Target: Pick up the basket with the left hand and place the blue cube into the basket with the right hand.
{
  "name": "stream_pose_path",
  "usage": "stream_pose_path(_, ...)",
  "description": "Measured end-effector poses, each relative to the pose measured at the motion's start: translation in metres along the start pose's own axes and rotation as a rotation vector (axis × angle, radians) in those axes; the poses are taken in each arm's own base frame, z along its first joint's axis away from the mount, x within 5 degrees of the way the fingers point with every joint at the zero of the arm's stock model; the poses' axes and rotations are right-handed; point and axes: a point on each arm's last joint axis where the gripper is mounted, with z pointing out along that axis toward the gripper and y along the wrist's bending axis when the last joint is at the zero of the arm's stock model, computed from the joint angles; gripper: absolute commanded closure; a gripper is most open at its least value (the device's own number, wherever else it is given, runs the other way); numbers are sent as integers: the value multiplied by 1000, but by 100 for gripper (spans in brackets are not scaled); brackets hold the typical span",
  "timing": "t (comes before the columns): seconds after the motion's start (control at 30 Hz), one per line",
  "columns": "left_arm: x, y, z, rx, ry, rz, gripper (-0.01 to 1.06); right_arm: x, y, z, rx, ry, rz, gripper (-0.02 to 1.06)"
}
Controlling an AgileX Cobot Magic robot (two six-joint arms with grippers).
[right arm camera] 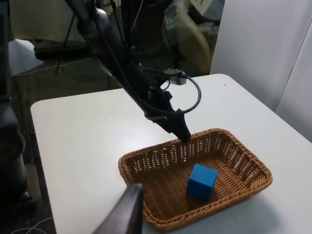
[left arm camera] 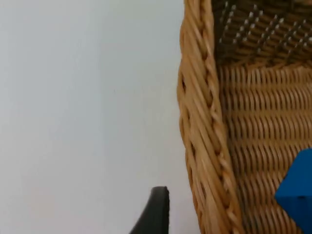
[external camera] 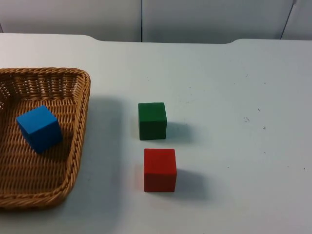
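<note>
so blue cube in basket; r wrist view: left hand at rim.

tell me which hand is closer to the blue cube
Left. The left hand sits at the rim of the basket that holds the blue cube. The right hand is raised away from the basket, looking at it across the table.

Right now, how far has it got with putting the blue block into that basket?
The main part looks done: the blue cube lies inside the basket. The left gripper is at the basket's far rim; whether it grips is unclear. The right gripper is up and away from the basket. The basket seems to rest on the table. The green cube and red cube sit outside.
</note>
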Motion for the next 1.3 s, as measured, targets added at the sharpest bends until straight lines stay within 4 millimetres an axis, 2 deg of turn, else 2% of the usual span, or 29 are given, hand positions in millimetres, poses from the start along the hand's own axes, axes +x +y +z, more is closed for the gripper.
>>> stream_pose_path(0.07,-5,-2,-6,-19,-24,17,24,0,0,0,-1,2,0,1)
stream_pose_path(0.27,-30,-27,-51,-80,-181,108,24,1,-1,0,7,12,-17,1)
stream_pose_path(0.3,-30,-27,-51,-80,-181,108,24,1,-1,0,7,12,-17,1)
stream_pose_path(0.43,-41,-60,-93,-40,-310,141,24,2,-4,0,39,25,-50,1)
stream_pose_path(0.47,-41,-60,-93,-40,-310,141,24,2,-4,0,39,25,-50,1)
stream_pose_path(0.6,-42,-102,-143,16,-454,217,28,1,-6,0,68,17,-56,1)
stream_pose_path(0.63,-42,-102,-143,16,-454,217,28,1,-6,0,68,17,-56,1)
stream_pose_path(0.67,-38,-120,-163,35,-511,261,28,1,-7,0,72,17,-57,1)
stream_pose_path(0.77,-22,-152,-200,42,-609,353,29,3,-7,2,81,10,-55,1)
stream_pose_path(0.8,-22,-152,-200,42,-609,353,29,3,-7,2,81,10,-55,1)
stream_pose_path(0.9,-1,-177,-224,53,-651,421,29,18,-7,11,98,10,-46,1)
stream_pose_path(1.1,26,-203,-237,137,-604,513,29,55,-5,29,111,41,-1,1)
stream_pose_path(1.2,35,-208,-240,149,-584,552,29,62,-3,29,110,43,12,1)
stream_pose_path(1.3,49,-212,-244,152,-537,597,29,62,1,15,105,15,14,1)
